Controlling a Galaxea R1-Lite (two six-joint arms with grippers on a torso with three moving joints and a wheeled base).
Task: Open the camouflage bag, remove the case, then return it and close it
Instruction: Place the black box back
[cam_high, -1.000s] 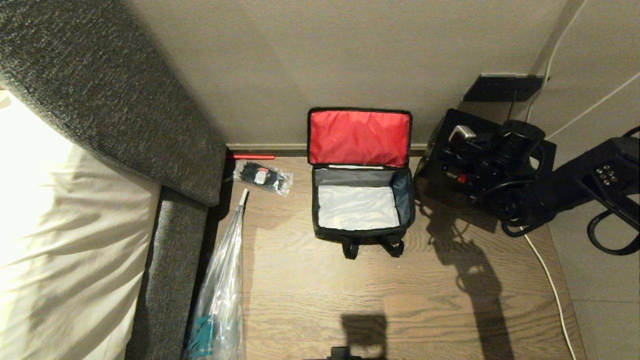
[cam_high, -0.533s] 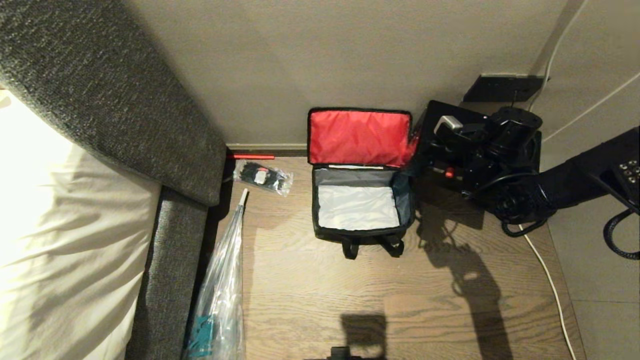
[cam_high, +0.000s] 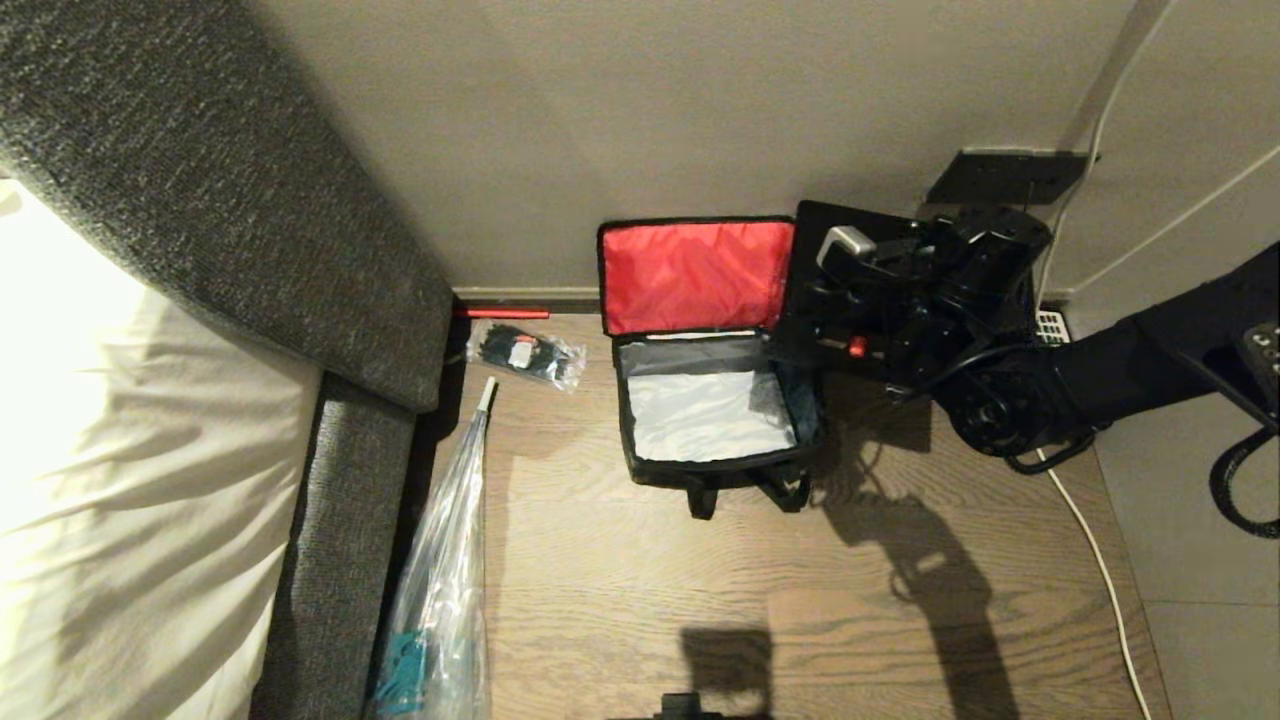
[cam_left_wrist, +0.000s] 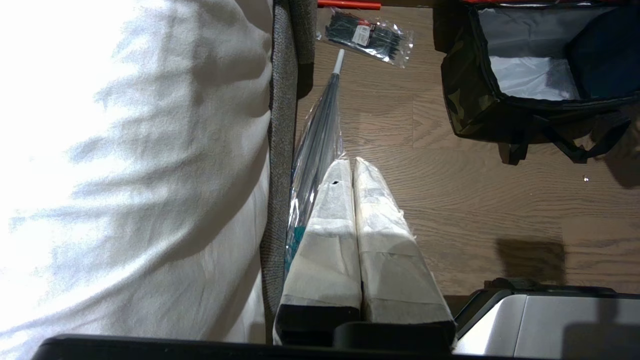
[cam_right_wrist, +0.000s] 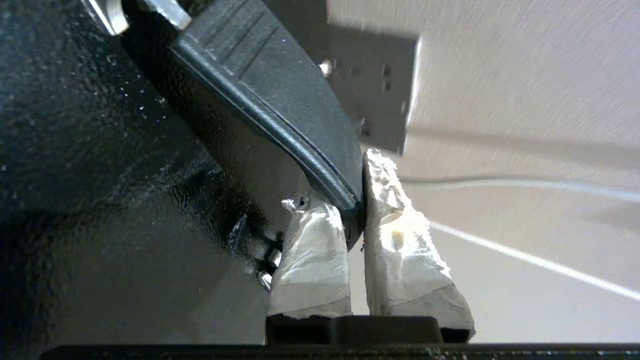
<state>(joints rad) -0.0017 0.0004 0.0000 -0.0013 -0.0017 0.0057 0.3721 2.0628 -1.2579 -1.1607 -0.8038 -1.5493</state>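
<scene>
Clamping the case (cam_high: 815, 290) handle, right gripper (cam_right_wrist: 357, 210) (fingertips hidden), overlapping open camouflage bag (cam_high: 700, 470).

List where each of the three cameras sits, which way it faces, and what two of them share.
Head view: high on the robot, facing down at the open bag by the wall; right arm carrying the case.
Left wrist view: behind the left end effector, low beside the bed, facing the floor.
Right wrist view: behind the right end effector, shut on the case's handle.
Shared: head and left wrist views both show the bag.

Case (cam_high: 815, 290) carried over bag (cam_high: 700, 400).
</scene>
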